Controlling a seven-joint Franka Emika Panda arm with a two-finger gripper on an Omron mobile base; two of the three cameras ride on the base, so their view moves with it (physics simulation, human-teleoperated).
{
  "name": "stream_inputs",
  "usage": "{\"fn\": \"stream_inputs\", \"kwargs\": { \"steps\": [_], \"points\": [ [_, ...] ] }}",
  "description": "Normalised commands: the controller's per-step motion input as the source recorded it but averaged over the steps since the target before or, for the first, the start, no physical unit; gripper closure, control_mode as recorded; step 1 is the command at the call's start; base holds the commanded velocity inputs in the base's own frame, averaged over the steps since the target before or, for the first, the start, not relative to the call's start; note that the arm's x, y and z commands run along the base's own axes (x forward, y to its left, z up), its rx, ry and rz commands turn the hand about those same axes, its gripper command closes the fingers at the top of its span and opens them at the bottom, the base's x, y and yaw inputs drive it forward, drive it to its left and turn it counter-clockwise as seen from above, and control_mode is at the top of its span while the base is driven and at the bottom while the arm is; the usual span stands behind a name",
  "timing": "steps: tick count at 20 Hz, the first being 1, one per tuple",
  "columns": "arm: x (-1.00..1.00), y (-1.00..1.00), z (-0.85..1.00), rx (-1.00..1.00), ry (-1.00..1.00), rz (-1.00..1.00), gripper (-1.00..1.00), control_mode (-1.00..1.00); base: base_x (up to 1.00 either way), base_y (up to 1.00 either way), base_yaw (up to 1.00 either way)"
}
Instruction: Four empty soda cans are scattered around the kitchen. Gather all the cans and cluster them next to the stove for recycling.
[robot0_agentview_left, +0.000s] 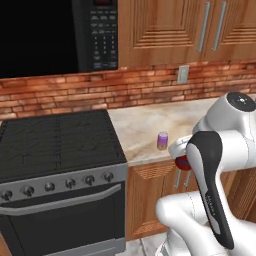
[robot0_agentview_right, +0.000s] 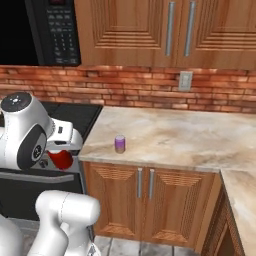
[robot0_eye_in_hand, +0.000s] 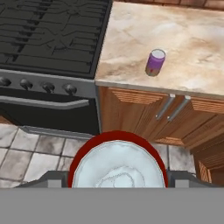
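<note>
- Nearest, the gripper (robot0_eye_in_hand: 117, 181) is clamped on a red soda can (robot0_eye_in_hand: 117, 162), whose pale silver top faces the hand camera; the can hangs over the grey tile floor (robot0_eye_in_hand: 26, 153), in front of the cabinet doors (robot0_eye_in_hand: 144, 109) and above counter height.
- Beyond it, the counter edge (robot0_eye_in_hand: 144, 85) runs just above the doors — in judgement, the can is already high enough to clear this lip in forward travel.
- On the beige counter (robot0_agentview_right: 175, 135) a purple soda can (robot0_agentview_right: 120, 144) stands upright near the front edge, near the stove (robot0_agentview_left: 55, 150).
- Good practice for this step: keep the red can upright and set it beside the purple one, apart enough not to knock it over.
- Open room: bare counter lies behind and to the right of the purple can, up to the brick wall (robot0_agentview_right: 150, 90); to the left, the stove's grates begin — no place for cans.
</note>
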Motion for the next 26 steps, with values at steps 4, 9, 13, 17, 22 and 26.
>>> {"fn": "stream_inputs", "kwargs": {
  "steps": [4,9,13,17,22,26],
  "points": [
    [0.0,0.0,0.0,0.0,0.0,0.0,1.0,1.0,0.43,-0.18,-0.07],
    [0.0,0.0,0.0,0.0,0.0,0.0,1.0,1.0,0.43,-0.16,-0.05],
    [0.0,0.0,0.0,0.0,0.0,0.0,1.0,1.0,0.42,-0.11,-0.04],
    [0.0,0.0,0.0,0.0,0.0,0.0,1.0,1.0,0.39,-0.03,-0.03],
    [0.0,0.0,0.0,0.0,0.0,0.0,1.0,1.0,0.28,0.0,-0.01],
    [0.0,0.0,0.0,0.0,0.0,0.0,1.0,1.0,0.2,0.03,0.0]
  ]
}}
